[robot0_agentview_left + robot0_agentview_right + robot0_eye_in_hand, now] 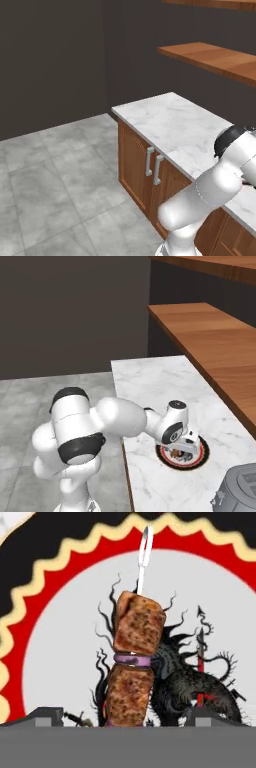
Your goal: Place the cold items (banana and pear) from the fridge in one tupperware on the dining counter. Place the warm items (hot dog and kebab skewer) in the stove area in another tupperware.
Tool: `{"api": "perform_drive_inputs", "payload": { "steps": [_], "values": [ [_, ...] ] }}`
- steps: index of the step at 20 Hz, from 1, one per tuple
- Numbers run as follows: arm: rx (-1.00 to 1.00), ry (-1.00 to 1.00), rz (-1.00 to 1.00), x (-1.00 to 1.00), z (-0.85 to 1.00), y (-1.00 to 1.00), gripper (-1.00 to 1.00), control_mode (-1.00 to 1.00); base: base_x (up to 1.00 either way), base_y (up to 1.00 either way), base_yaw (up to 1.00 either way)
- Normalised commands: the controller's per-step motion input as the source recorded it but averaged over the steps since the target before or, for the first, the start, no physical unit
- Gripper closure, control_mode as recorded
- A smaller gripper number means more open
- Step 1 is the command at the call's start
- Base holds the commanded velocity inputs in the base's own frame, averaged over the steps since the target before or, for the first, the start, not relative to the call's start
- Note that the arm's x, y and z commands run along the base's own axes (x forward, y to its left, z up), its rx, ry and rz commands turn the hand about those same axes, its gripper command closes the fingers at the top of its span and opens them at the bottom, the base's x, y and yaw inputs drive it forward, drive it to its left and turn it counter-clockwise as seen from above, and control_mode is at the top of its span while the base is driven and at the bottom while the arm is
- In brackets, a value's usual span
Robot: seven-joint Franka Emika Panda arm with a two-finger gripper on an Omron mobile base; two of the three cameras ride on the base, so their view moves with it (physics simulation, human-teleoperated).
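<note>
Item: kebab skewer (132, 662), 2 browned meat chunks with a purple ring between them on a metal pin, lay at centre of the hand view, its looped pin end pointing to the top of the frame. It rested on a round plate (201, 456) with a black and red rim, a cream zigzag band and a dark drawn figure on its pale middle; the plate sat on the marble table (150, 381) at lower right of the right base view. Claw (122, 719): poised directly over the plate, its 2 dark tips standing wide apart at the bottom of the hand view, 1 on each side of the lower meat chunk, gripping nothing. Judged purpose of this placement: the tips straddled the skewer across its width so that closing would pinch the meat. Wooden shelves (210, 336) hung above the table at upper right.
</note>
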Motion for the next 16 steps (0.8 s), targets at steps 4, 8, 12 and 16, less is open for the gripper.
{"api": "perform_drive_inputs", "payload": {
  "steps": [4,8,12,16],
  "values": [
    [0.06,0.00,0.01,0.07,-0.39,-0.39,1.00,-1.00,0.00,0.00,0.00],
    [0.07,-0.03,0.00,-0.34,-0.46,-0.25,1.00,-1.00,0.00,0.00,0.00],
    [0.09,-0.14,0.00,-0.78,-0.23,-0.02,1.00,-1.00,0.00,0.00,0.00],
    [0.02,-0.09,0.00,-0.61,-0.24,0.01,1.00,-1.00,0.00,0.00,0.00]
  ]
}}
